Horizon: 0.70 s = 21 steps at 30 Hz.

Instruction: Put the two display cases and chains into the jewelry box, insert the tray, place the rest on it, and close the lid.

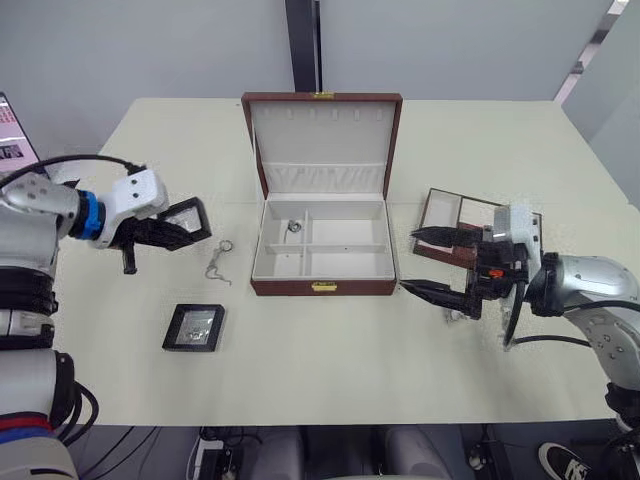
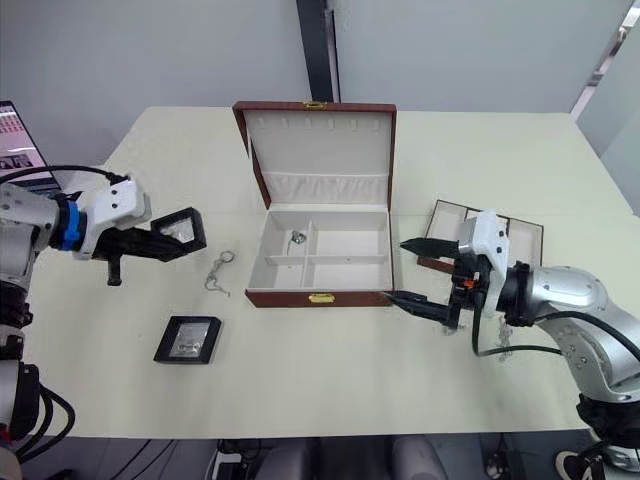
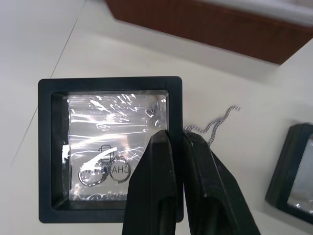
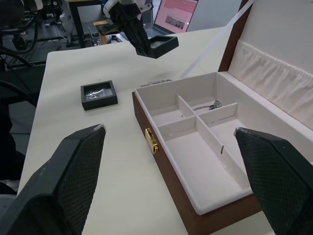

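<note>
My left gripper [image 1: 186,236] is shut on the frame of a black display case [image 1: 188,219], held tilted above the table left of the jewelry box [image 1: 322,287]. In the left wrist view its fingers [image 3: 168,161] pinch the case's rim [image 3: 110,84]. A second display case [image 1: 194,327] lies flat nearer the front. A silver chain [image 1: 219,262] lies on the table between case and box. The box stands open with its lid [image 1: 322,135] upright, and a small silver piece [image 1: 295,226] sits in its back left compartment. My right gripper [image 1: 425,265] is open beside the box's right end.
The brown tray [image 1: 441,206] with cream compartments lies on the table at the right, just behind my right gripper. A screen [image 1: 12,135] stands off the table's left edge. Bare tabletop stretches in front of the box.
</note>
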### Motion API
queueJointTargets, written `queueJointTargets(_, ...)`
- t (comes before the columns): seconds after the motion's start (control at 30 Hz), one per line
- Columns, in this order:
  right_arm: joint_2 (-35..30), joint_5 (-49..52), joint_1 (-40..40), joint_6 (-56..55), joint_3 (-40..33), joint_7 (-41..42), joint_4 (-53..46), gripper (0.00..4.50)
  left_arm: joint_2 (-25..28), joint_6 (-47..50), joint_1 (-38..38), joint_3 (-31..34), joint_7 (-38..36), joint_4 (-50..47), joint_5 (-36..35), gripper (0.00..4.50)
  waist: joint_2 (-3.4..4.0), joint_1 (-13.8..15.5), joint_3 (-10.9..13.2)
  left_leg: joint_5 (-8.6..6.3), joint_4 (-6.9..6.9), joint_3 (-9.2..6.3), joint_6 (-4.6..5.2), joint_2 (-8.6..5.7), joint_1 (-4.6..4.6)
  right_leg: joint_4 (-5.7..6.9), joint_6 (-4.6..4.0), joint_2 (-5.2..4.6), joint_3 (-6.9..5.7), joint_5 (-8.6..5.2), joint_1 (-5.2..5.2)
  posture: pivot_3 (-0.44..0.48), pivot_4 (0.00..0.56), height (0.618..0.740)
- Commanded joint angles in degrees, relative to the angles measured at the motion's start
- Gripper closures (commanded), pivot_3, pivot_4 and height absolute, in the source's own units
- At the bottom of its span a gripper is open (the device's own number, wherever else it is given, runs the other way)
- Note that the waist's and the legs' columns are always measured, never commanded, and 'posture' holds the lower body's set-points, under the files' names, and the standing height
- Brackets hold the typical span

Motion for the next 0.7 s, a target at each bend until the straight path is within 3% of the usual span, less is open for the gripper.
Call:
queueJointTargets(0.03,-1.15,0.87,-0.07,0.57,-2.88,-1.53,-1.95,0.0,-1.06,5.99,-1.15,-0.02,-0.95,-9.87,-2.66,4.47,0.0,0.06,0.0,0.0,0.0,-0.01,0.0,0.0,-0.01,0.0,0.0,0.0,0.0,0.0,0.0,0.0,0.15,0.74)
queueJointTargets(0.33,-0.15,2.27,3.75,2.56,-6.55,-8.16,-6.45,0.0,-10.7,14.56,-8.88,-6.87,-1.16,-18.14,-2.81,4.47,-0.01,0.48,0.0,0.0,0.04,0.03,0.01,-0.04,-0.02,0.0,0.0,0.07,0.03,0.0,0.02,0.0,0.15,0.74)
queueJointTargets(0.7,0.71,2.22,10.67,3.65,-8.29,-15.27,-11.72,0.0,-23.12,16.49,-14.92,-13.92,5.28,-11.29,1.76,4.47,-0.02,0.5,0.01,0.0,0.03,0.06,0.03,-0.07,-0.03,0.0,0.0,0.21,0.09,0.0,0.03,0.0,0.15,0.74)
